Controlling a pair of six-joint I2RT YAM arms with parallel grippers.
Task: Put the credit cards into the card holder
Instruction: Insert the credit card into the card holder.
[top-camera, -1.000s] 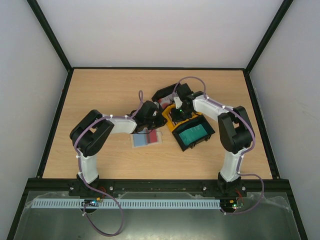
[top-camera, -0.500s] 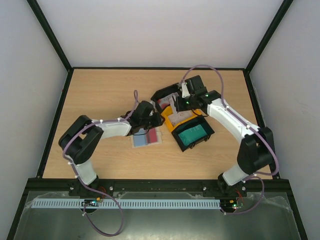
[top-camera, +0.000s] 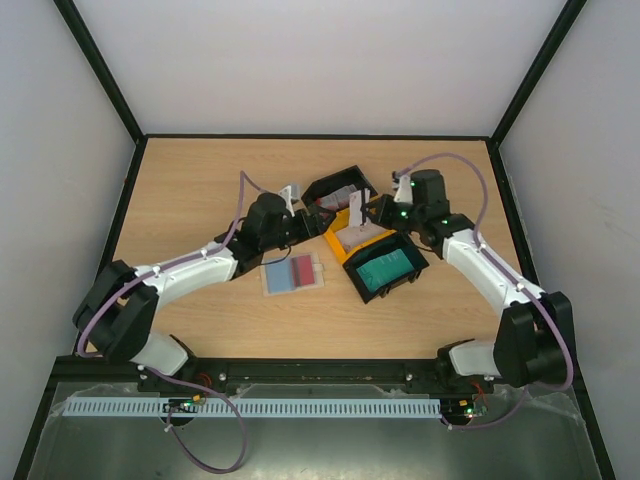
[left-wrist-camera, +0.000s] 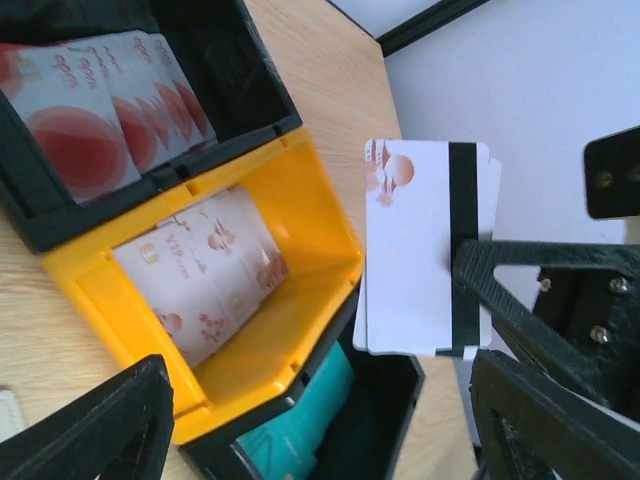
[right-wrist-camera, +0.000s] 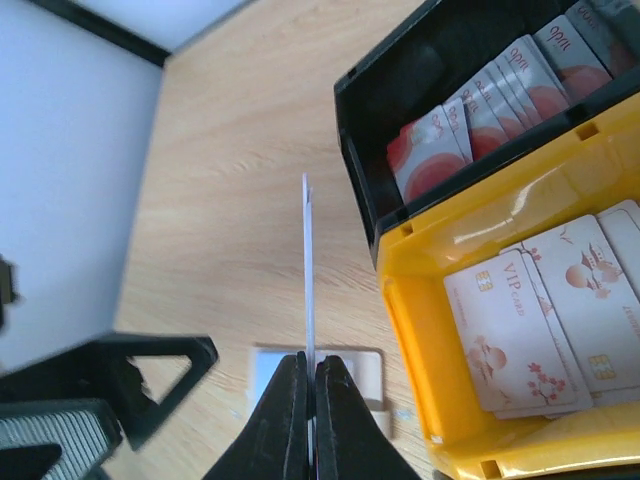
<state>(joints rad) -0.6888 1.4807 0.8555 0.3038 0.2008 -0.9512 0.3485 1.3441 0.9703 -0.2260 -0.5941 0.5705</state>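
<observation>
While the right gripper (right-wrist-camera: 309, 368) is clenched on a whitish plastic credit card with a dark stripe (left-wrist-camera: 425, 245), held upright on edge and raised over the middle of the black-and-yellow three-compartment plastic tray (left-wrist-camera: 305, 205), the flat beige rectangular card holder (top-camera: 293, 273) lies on the wooden table (top-camera: 200, 190). It sits near-left of that card and lower, with its long axis left-right in the top view. A second card may sit behind the held one, cannot tell. The left gripper (left-wrist-camera: 320, 400) is spread wide and grasps nothing, hovering left of the tray, nearer the holder. Likely next move: hand the card over to the open left gripper. Red-and-white cards (left-wrist-camera: 90, 110) and teal cards (top-camera: 385, 268) sit in the tray.
</observation>
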